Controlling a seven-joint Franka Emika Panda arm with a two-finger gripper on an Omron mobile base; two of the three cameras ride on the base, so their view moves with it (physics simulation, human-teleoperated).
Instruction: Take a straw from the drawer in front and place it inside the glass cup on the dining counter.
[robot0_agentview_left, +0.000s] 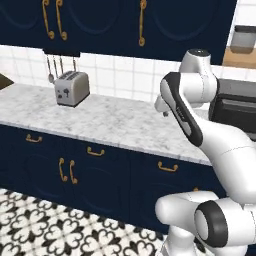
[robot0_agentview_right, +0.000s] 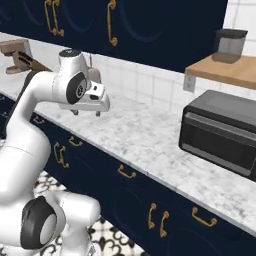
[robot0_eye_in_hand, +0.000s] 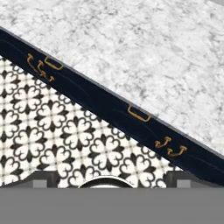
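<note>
While the gripper (robot0_agentview_right: 86, 113) hangs over the floor in front of the marble worktop (robot0_agentview_right: 150, 135), its two fingers stand wide apart with nothing between them; in the hand view the dark tips sit far to either side at 6 o'clock. From the right base view a black microwave (robot0_agentview_right: 220, 132) rests on the worktop at 3 o'clock of the gripper, well apart from it, under a wooden shelf (robot0_agentview_right: 225, 70) bearing a grey canister (robot0_agentview_right: 230, 45). From the left base view a silver toaster (robot0_agentview_left: 71, 88) stands by the tiled wall at 9 o'clock of the arm; utensils (robot0_agentview_left: 61, 66) hang just above it. The drawer (robot0_eye_in_hand: 122, 107) lies in the navy band below the worktop's edge, shut, its curved brass handle (robot0_eye_in_hand: 139, 113) near the centre of the hand view; that band runs from 10 o'clock to 4 o'clock, with the patterned floor (robot0_eye_in_hand: 65, 131) at 7 o'clock of it. Other shut drawer fronts flank it; which one is meant I cannot tell for sure.
</note>
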